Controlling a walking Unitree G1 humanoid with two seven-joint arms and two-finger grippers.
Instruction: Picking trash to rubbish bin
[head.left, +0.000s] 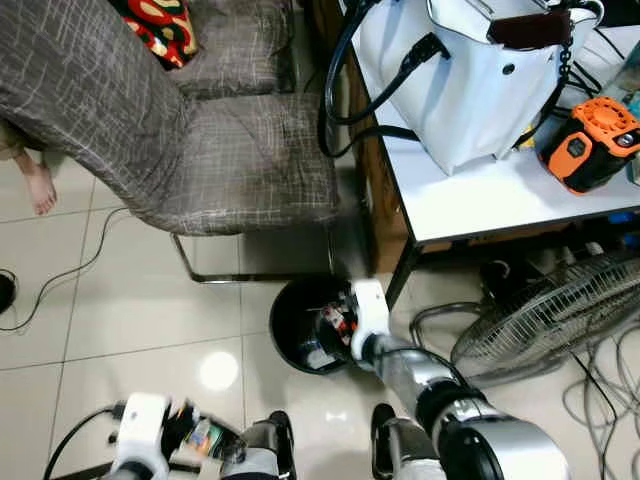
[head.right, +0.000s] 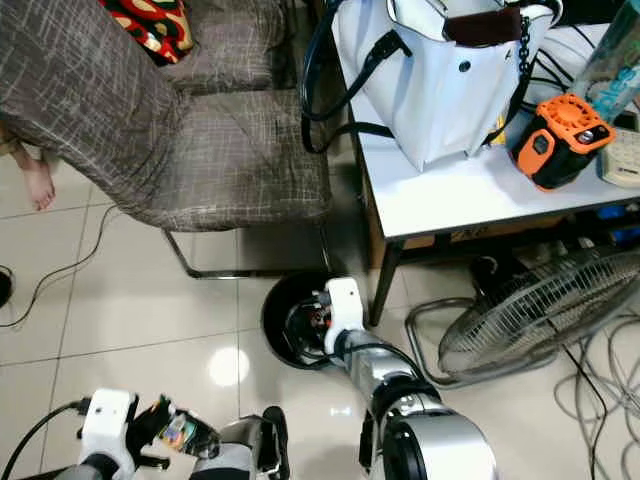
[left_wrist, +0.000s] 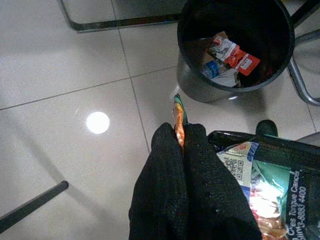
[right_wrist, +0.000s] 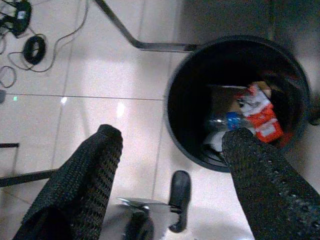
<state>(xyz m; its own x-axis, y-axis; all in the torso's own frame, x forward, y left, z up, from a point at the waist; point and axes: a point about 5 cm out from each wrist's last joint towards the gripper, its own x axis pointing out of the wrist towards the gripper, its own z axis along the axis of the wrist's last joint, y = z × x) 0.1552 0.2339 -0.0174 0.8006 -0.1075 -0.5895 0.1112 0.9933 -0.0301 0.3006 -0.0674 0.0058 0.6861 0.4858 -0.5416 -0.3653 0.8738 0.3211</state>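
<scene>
A black rubbish bin (head.left: 300, 322) stands on the tiled floor beside the table leg. Inside it lie red-and-white wrappers (right_wrist: 260, 112) and a small plastic bottle (right_wrist: 225, 122). My right gripper (right_wrist: 171, 134) hangs open over the bin's rim (right_wrist: 172, 100), its fingers (right_wrist: 262, 175) spread wide with nothing between them. Low at the left, my left gripper (head.right: 165, 428) is shut on a colourful snack wrapper (left_wrist: 260, 192), whose orange-green edge (left_wrist: 178, 116) sticks out past the fingertips. That gripper is a short way from the bin (left_wrist: 200, 85), above the floor.
A chair with a grey patterned cover (head.left: 230, 160) stands just behind the bin. A white table (head.left: 500, 195) with a white bag (head.left: 470, 80) and an orange tool (head.left: 590, 140) is at the right, with a fan (head.left: 540, 315) and cables below. A person's bare foot (head.left: 40, 185) is at far left.
</scene>
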